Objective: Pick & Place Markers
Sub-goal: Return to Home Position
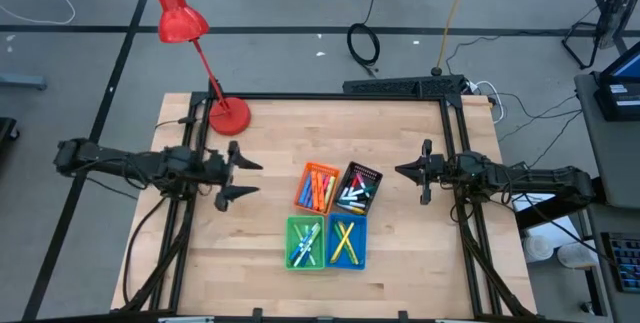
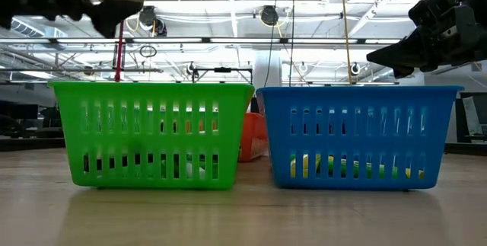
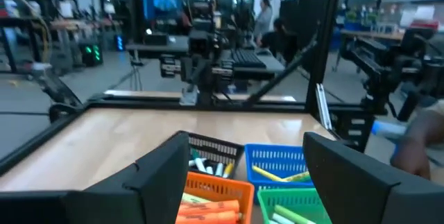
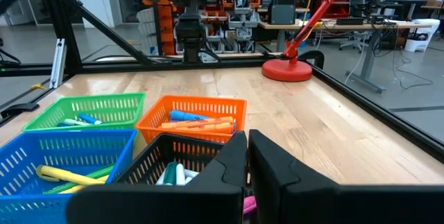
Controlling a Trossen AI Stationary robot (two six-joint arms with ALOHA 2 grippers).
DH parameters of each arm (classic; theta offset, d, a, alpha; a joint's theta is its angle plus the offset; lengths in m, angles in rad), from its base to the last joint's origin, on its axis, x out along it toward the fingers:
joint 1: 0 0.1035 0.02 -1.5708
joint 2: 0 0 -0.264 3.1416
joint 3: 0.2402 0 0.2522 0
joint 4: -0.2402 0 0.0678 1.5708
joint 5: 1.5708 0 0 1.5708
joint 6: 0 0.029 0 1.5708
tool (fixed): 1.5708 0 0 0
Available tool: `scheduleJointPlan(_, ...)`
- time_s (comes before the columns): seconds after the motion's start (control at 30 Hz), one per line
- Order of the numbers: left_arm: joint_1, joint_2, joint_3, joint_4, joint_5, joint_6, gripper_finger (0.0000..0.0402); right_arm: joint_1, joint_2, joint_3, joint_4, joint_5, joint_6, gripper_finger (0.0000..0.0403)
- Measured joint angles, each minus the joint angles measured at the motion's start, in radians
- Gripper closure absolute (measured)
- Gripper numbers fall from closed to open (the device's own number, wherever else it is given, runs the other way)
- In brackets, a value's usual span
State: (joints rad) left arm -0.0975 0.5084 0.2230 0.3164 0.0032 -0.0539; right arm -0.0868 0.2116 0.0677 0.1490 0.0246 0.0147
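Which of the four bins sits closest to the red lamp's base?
The orange bin: it holds the corner of the cluster facing the red lamp's base. The black bin sits beside it, the green bin and blue bin farther off.

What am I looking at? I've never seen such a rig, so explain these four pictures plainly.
Two dark robot arms work at a wooden table. One camera looks straight down, one sits at table-top height, and one rides on each wrist. The left gripper is open and the right gripper is shut; neither holds anything. Between them stand an orange basket, a black basket, a green basket and a blue basket, each holding coloured markers. A red lamp stands by a corner on the left arm's side.
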Motion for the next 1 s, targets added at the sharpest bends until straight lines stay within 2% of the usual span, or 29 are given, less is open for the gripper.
scheduleJointPlan(0.2,0.025,-0.23,-0.118,-0.012,-0.021,0.0,0.0127,0.0,0.0,0.0,0.0,0.0,0.0,0.0394)
scheduleJointPlan(0.5,0.127,-0.498,-0.193,-0.205,-0.021,-0.015,0.0115,0.0,0.0,0.0,0.0,0.0,0.0,0.0394)
scheduleJointPlan(0.77,0.186,-0.504,-0.209,-0.25,0.017,-0.037,0.0128,0.0,0.0,0.0,0.0,0.0,0.0,0.0394)
scheduleJointPlan(1.0,0.191,-0.503,-0.208,-0.294,0.023,-0.034,0.0116,0.0,0.0,0.0,-0.003,0.0,0.0,0.0394)
